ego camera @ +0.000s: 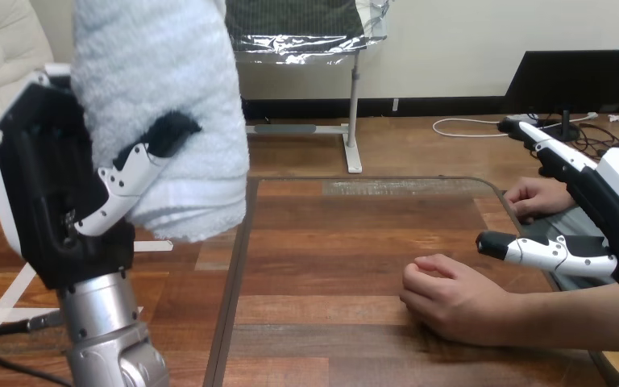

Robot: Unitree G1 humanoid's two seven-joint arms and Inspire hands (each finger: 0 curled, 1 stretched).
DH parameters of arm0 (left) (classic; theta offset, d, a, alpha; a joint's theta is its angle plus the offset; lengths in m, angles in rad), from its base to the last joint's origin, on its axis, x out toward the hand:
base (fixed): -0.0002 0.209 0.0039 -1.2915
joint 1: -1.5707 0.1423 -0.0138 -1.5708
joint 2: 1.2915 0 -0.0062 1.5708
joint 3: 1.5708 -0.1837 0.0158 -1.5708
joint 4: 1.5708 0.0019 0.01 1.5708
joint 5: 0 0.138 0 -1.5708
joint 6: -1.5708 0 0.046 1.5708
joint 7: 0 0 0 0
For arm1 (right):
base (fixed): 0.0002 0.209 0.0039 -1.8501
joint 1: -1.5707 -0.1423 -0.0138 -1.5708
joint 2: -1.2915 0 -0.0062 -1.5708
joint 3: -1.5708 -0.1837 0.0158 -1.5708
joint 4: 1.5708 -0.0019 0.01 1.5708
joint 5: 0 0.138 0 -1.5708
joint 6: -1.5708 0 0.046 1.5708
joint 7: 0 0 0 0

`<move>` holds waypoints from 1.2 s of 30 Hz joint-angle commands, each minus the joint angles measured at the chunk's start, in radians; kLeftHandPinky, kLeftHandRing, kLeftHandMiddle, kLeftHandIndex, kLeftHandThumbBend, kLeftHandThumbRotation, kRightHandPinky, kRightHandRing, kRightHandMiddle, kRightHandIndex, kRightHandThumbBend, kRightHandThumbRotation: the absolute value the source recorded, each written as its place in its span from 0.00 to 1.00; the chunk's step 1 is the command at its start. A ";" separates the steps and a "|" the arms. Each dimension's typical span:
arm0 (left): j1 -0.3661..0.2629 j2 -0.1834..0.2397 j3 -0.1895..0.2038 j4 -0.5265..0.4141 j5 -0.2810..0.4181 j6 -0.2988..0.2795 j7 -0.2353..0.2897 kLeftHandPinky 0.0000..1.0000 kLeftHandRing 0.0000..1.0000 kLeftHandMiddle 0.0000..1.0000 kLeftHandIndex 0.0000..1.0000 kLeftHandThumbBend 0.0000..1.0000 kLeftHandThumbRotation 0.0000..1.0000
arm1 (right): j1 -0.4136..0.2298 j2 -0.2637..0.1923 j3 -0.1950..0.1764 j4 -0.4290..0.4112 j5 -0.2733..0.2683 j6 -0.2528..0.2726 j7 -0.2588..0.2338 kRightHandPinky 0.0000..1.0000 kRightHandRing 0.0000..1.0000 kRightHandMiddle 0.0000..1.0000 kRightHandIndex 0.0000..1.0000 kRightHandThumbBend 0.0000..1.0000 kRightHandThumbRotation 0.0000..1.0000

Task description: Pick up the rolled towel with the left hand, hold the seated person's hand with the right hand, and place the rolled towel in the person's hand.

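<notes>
Clamping the rolled towel (169, 81) in curled fingers, our left hand (56, 201) holds it high at left, ready for handover; our right hand (612, 218), fingers straight, hangs above the person's nearer wrist (520, 310), gripping nothing.

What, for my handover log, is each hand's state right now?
Left hand: shut on the rolled white towel, held up.
Right hand: open, holding nothing, beside the person's nearer hand.
</notes>
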 commanded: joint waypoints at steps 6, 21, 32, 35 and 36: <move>-0.043 -0.019 0.023 -0.012 -0.004 -0.005 -0.033 0.18 0.24 0.31 0.36 0.47 0.00 | -0.083 -0.044 0.009 0.057 -0.038 -0.021 0.001 0.86 0.92 0.93 0.93 0.94 0.71; -0.044 -0.028 0.037 0.009 -0.025 -0.018 -0.079 0.18 0.24 0.32 0.37 0.49 0.00 | -0.112 -0.077 0.056 0.124 -0.091 -0.037 0.047 0.87 0.90 0.91 0.92 0.96 0.59; -0.046 -0.030 0.047 0.034 -0.032 -0.037 -0.109 0.20 0.26 0.33 0.38 0.51 0.00 | -0.130 -0.094 0.091 0.176 -0.094 -0.030 0.092 0.87 0.88 0.89 0.90 0.99 0.50; -0.046 -0.031 0.049 0.039 -0.038 -0.040 -0.119 0.20 0.26 0.33 0.38 0.51 0.00 | -0.135 -0.099 0.102 0.189 -0.100 -0.027 0.101 0.87 0.87 0.89 0.89 1.00 0.49; -0.045 -0.032 0.049 0.040 -0.040 -0.039 -0.122 0.20 0.26 0.33 0.38 0.51 0.00 | -0.137 -0.103 0.108 0.194 -0.106 -0.025 0.105 0.87 0.87 0.89 0.89 1.00 0.49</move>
